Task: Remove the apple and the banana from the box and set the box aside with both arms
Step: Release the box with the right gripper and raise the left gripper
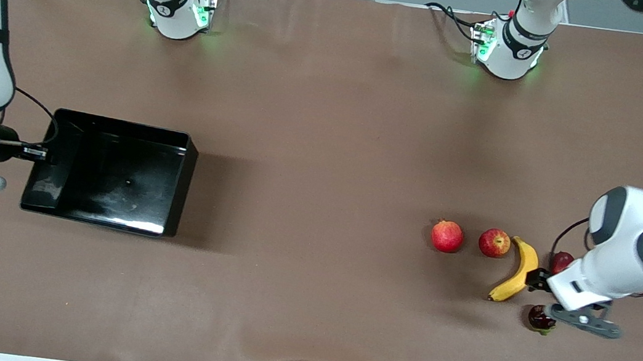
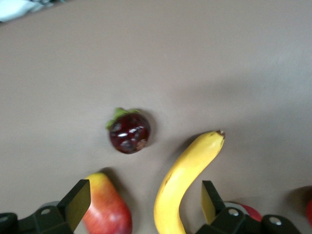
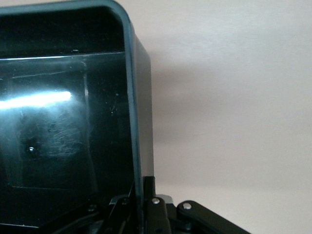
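The right claw [image 1: 34, 152] pinches the glossy black box's [image 1: 111, 173] thin upright wall. The left claw [image 2: 141, 204] gapes wide in the air near the smooth curved banana [image 2: 187, 178] on the matte brown table [image 1: 324, 162].

Black glossy box [image 1: 111, 173] is held up off the table at centre-left of the front view, open side up. Lower right of it, the yellow banana [image 1: 516, 270] lies curved. Two red apples [image 1: 447, 235] [image 1: 494, 242] stand upright beside the banana; a third red fruit [image 1: 562, 260], possibly an apple, peeks out half hidden.
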